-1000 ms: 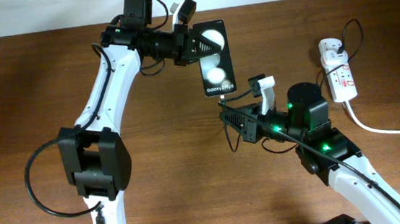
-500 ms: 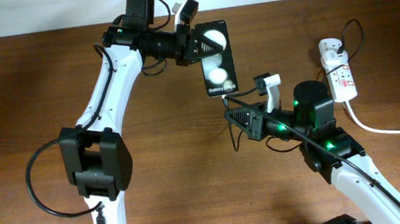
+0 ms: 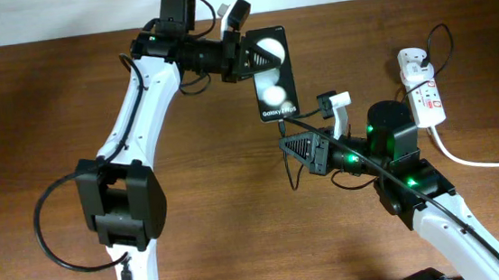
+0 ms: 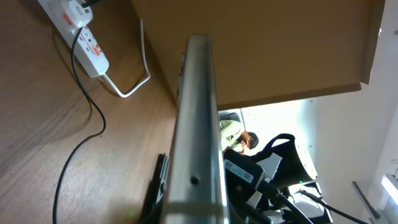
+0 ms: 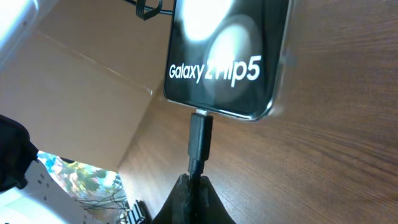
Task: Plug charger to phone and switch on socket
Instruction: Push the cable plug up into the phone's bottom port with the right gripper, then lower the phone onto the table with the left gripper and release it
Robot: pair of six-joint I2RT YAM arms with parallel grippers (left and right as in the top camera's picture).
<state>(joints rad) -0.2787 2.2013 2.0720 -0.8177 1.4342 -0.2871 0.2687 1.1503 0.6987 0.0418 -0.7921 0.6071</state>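
Note:
My left gripper [image 3: 244, 54] is shut on the black phone [image 3: 274, 72] at its far end and holds it above the table. Its screen shows two white spots and white text at the near end. In the left wrist view I see the phone's silver edge [image 4: 198, 124]. My right gripper [image 3: 293, 145] is shut on the charger's black plug [image 5: 200, 138], just below the phone. In the right wrist view the plug tip touches the port in the phone's bottom edge [image 5: 221, 56]. The white socket strip [image 3: 423, 90] lies at the right, and the thin black cable [image 3: 445, 46] runs from its adapter.
A thick white cord [image 3: 478, 161] runs from the socket strip toward the right edge. The brown wooden table [image 3: 30, 114] ends at a pale wall along the back. The socket strip also shows in the left wrist view [image 4: 78, 31].
My right gripper has barely moved with the plug, still at the phone's bottom edge. My left gripper has shifted the phone slightly right.

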